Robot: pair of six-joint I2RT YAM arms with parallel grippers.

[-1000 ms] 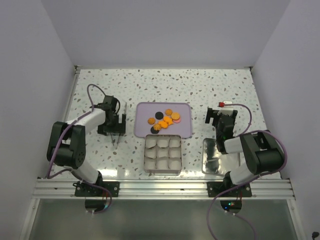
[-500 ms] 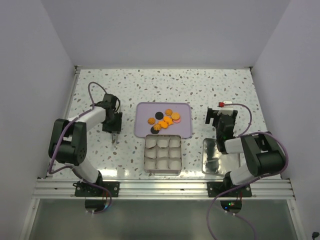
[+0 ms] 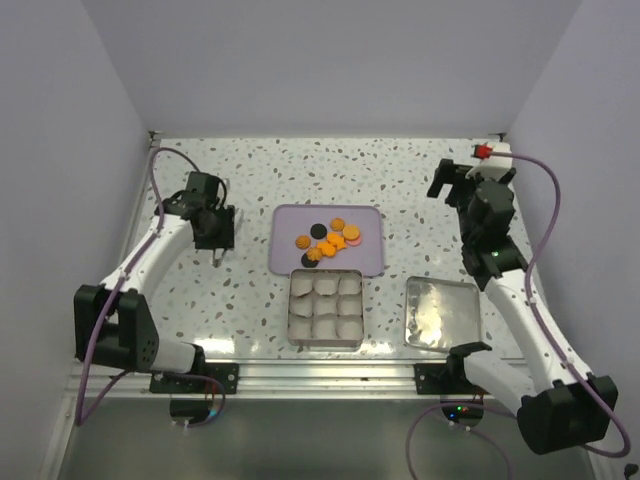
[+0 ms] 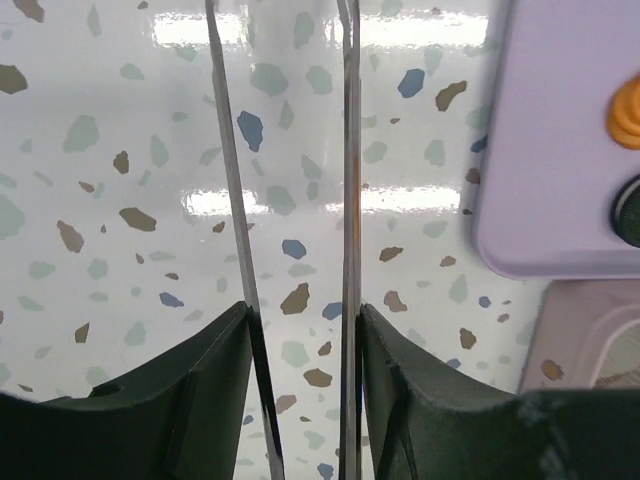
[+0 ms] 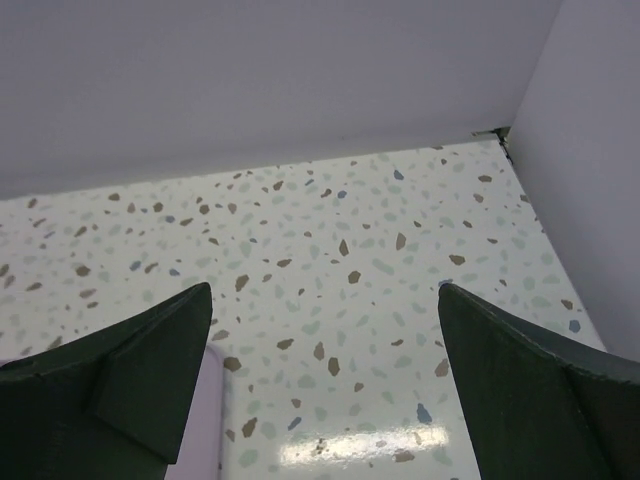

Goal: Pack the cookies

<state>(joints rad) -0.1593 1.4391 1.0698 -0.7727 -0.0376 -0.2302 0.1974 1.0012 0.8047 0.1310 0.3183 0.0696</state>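
The cookies [image 3: 329, 238], mostly orange with a few dark ones, lie in a loose heap on a lilac tray [image 3: 295, 259]. Two show at the right edge of the left wrist view, an orange cookie [image 4: 625, 115] and a dark cookie [image 4: 631, 210]. My left gripper [image 3: 214, 234] hangs left of the tray, shut on thin metal tongs [image 4: 350, 150] whose two blades run out between its fingers [image 4: 215, 370] over the speckled table. My right gripper [image 3: 452, 182] is raised at the far right, jaws wide open with nothing between them [image 5: 325, 300].
A square tin [image 3: 324, 342] lined with white paper cups stands in front of the tray. A silver lid [image 3: 441, 312] lies to its right. White walls close in the table on three sides. The tray's edge [image 5: 207, 420] shows in the right wrist view.
My left gripper has closed on the tongs and carried them straight up. The right arm has unfolded and risen toward the far right.
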